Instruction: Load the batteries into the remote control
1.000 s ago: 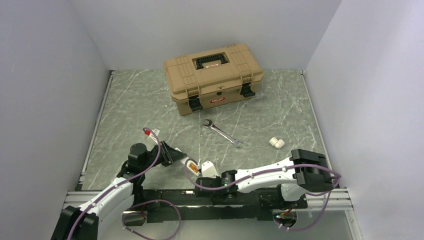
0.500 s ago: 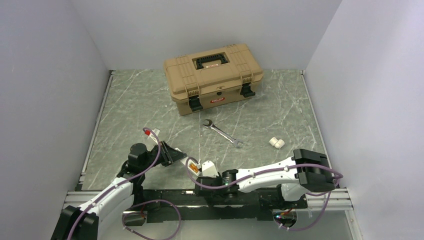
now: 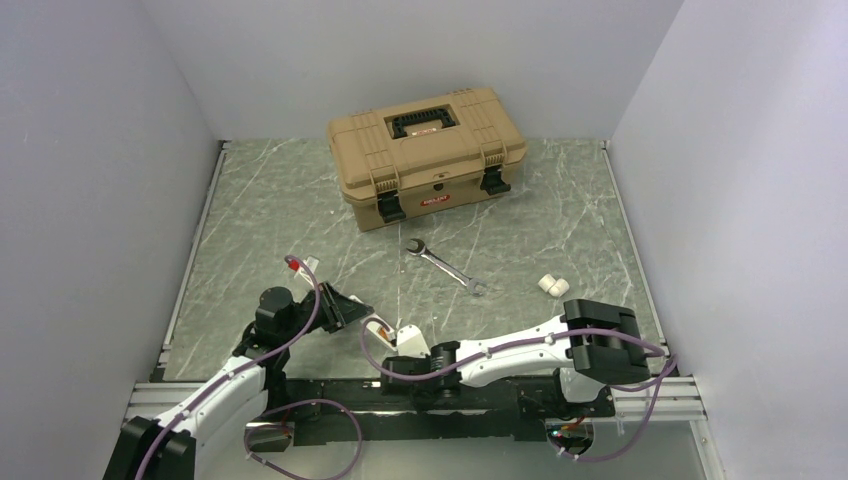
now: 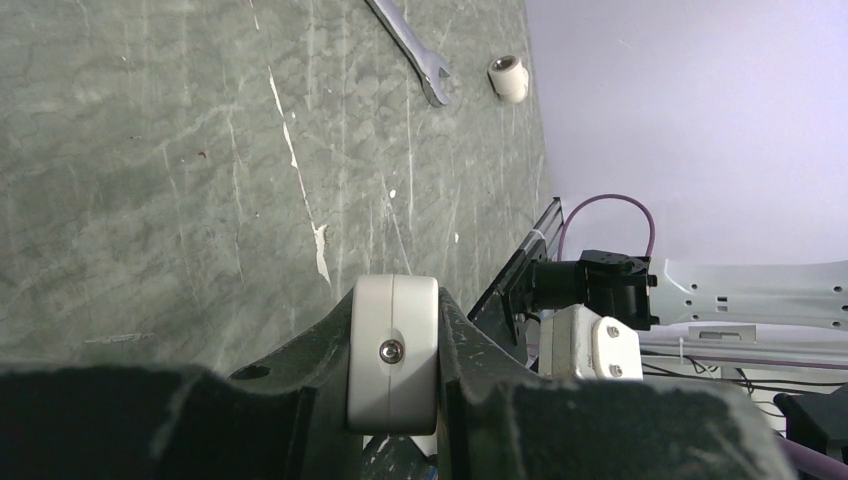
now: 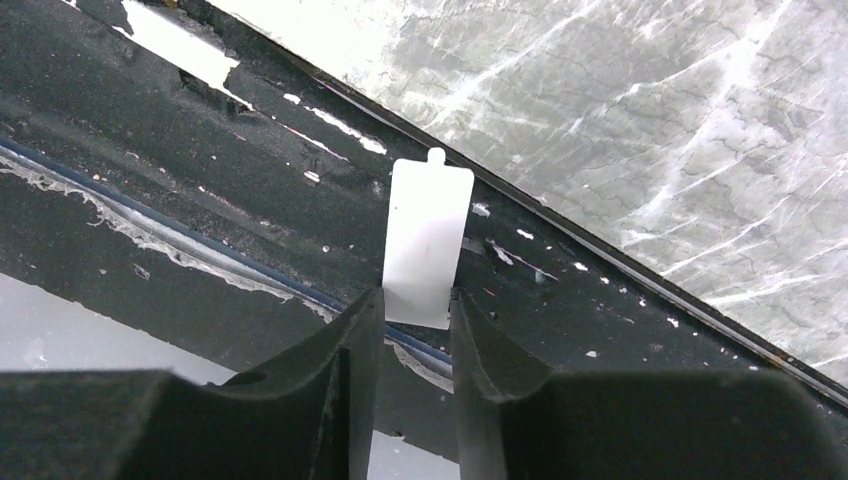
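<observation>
My left gripper (image 3: pixel 340 308) is shut on the remote control (image 3: pixel 372 322), a slim white bar held just above the table's near edge. In the left wrist view its white end (image 4: pixel 393 350), with a small screw, sits squeezed between the dark fingers of the left gripper (image 4: pixel 393 330). An orange-brown patch shows at the remote's right end, close to my right gripper (image 3: pixel 400 345). The right gripper (image 5: pixel 415 300) pinches a flat white cover (image 5: pixel 428 240) with a small tab by its lower edge, over the black base rail. That patch is the batteries in the remote's open compartment.
A tan toolbox (image 3: pixel 427 150) stands shut at the back centre. A steel wrench (image 3: pixel 445 265) lies mid-table, its open end also in the left wrist view (image 4: pixel 415 50). Two small white cylinders (image 3: pixel 553 286) sit to the wrench's right. The black mounting rail (image 5: pixel 250 170) runs under the right gripper.
The right arm has shifted a little to the left, carrying the white cover with it. The left arm and the remote control have not moved.
</observation>
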Robot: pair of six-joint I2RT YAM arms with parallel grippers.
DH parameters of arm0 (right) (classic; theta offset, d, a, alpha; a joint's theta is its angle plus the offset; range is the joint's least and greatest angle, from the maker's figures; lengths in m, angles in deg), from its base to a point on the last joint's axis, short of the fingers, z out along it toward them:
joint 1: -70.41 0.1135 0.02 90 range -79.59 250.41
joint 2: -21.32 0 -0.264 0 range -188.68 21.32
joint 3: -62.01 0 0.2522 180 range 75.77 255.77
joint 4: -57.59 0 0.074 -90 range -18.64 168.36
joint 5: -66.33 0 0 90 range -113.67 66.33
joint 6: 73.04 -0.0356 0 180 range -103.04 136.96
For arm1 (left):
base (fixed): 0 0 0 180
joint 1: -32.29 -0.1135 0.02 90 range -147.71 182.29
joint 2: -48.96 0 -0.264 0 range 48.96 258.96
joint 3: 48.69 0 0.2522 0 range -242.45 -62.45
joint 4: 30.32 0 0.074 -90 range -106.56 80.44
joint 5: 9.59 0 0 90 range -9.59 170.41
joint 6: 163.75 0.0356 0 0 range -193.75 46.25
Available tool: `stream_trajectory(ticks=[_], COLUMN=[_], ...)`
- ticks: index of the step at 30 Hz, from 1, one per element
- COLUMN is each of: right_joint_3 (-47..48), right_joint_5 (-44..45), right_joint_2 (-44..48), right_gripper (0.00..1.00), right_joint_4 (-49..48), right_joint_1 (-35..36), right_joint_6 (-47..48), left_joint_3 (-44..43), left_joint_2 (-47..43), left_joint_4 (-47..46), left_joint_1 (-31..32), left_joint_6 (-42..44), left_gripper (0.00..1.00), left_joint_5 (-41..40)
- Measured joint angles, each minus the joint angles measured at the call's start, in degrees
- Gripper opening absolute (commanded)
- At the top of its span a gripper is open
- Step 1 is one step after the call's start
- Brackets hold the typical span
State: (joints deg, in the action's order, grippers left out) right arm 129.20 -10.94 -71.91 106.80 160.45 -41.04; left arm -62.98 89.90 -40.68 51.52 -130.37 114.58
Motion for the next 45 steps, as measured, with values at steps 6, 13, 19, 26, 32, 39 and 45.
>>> stream_trajectory(ticks=[6, 13, 19, 26, 32, 39, 45], right_joint_3=[1.79, 2.1, 2.1, 1.86, 1.88, 1.97, 2.34], right_joint_5=[-0.07, 1.09, 2.56, 3.06, 3.26, 3.21, 3.52], right_joint_2=[-1.75, -1.64, -0.02, 1.01, 0.28, -1.95, -2.36], right_gripper=[0.24, 0.23, 0.24, 0.44, 0.51, 0.37, 0.32], right_joint_4=[0.48, 0.44, 0.79, 0.92, 0.98, 0.83, 1.62], right_joint_1=[0.15, 0.5, 0.55, 0.55, 0.55, 0.55, 0.52], right_joint_6=[-0.07, -0.68, -1.22, -1.81, -2.29, -2.03, -1.57], left_joint_3=[0.0, 0.0, 0.0, 0.0, 0.0, 0.0, 0.0], left_joint_2=[0.17, 0.13, 0.13, 0.17, 0.17, 0.07, -0.33], left_joint_4=[-0.02, -0.02, -0.02, -0.02, -0.02, 0.07, 0.44], left_joint_1=[0.0, 0.0, 0.0, 0.0, 0.0, 0.0, 0.0], left_joint_6=[0.0, 0.0, 0.0, 0.0, 0.0, 0.13, 0.22], left_gripper=[0.02, 0.02, 0.02, 0.02, 0.02, 0.02, 0.02], left_joint_5=[0.0, 0.0, 0.0, 0.0, 0.0, 0.0, -0.02])
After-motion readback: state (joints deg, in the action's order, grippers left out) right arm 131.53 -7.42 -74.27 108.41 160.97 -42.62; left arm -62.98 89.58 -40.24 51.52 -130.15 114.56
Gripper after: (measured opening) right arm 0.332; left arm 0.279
